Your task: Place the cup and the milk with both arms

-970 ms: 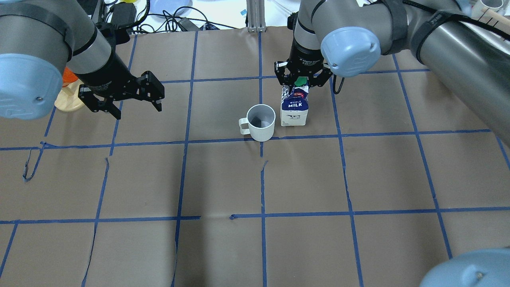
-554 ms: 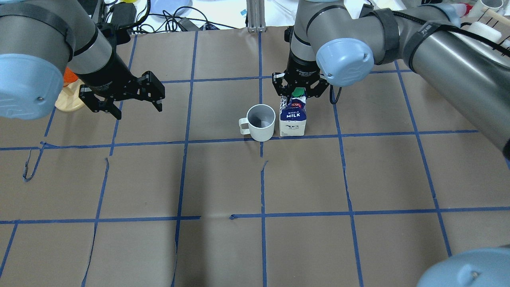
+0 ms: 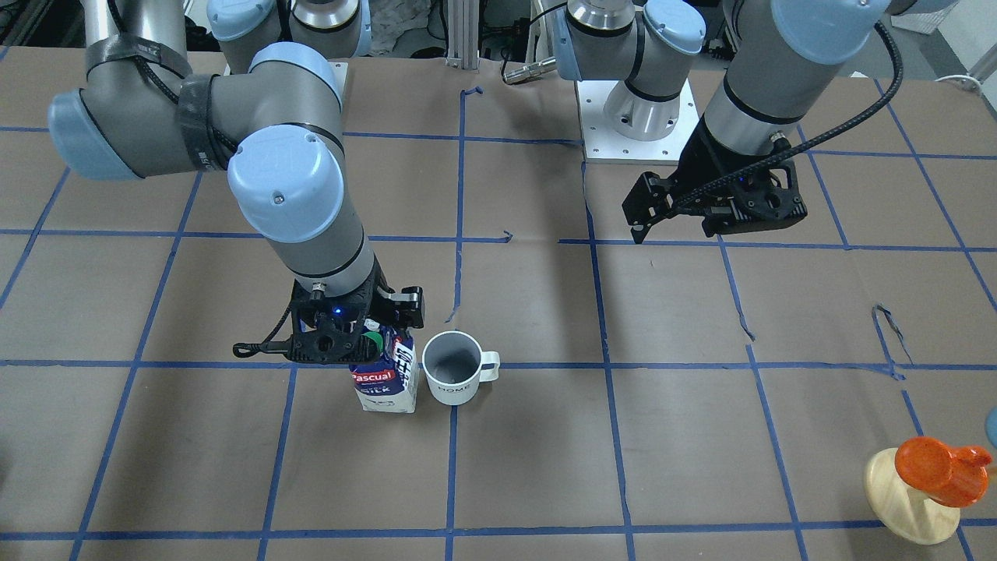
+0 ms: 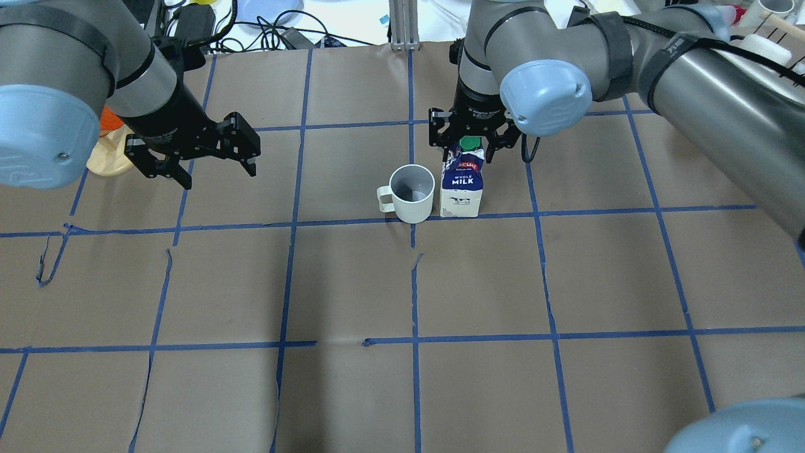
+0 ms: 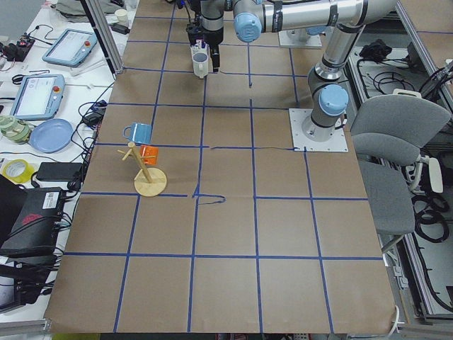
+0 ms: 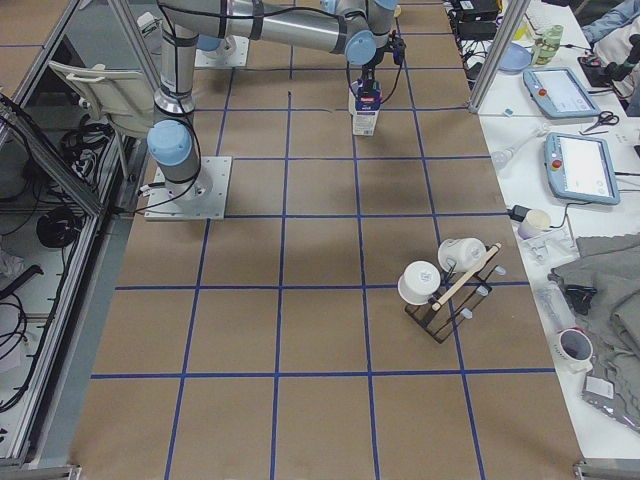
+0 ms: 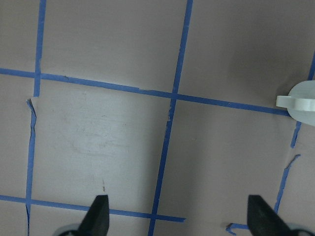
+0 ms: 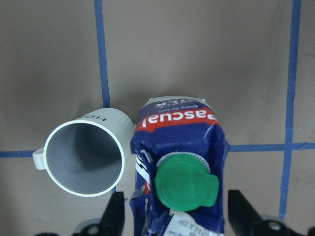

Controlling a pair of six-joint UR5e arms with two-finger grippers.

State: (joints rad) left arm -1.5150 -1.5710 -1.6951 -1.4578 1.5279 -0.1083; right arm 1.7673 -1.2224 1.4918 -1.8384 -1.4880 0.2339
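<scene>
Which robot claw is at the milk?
The right gripper, its fingers either side of the milk top; the left gripper hangs apart over bare table.

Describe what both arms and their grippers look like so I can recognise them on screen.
Both the left arm and right arm are silver-grey tubes with light blue joint caps. A black cable runs along each. The left gripper and right gripper are black, two-fingered, with skeletal linkages. They look identical.
</scene>
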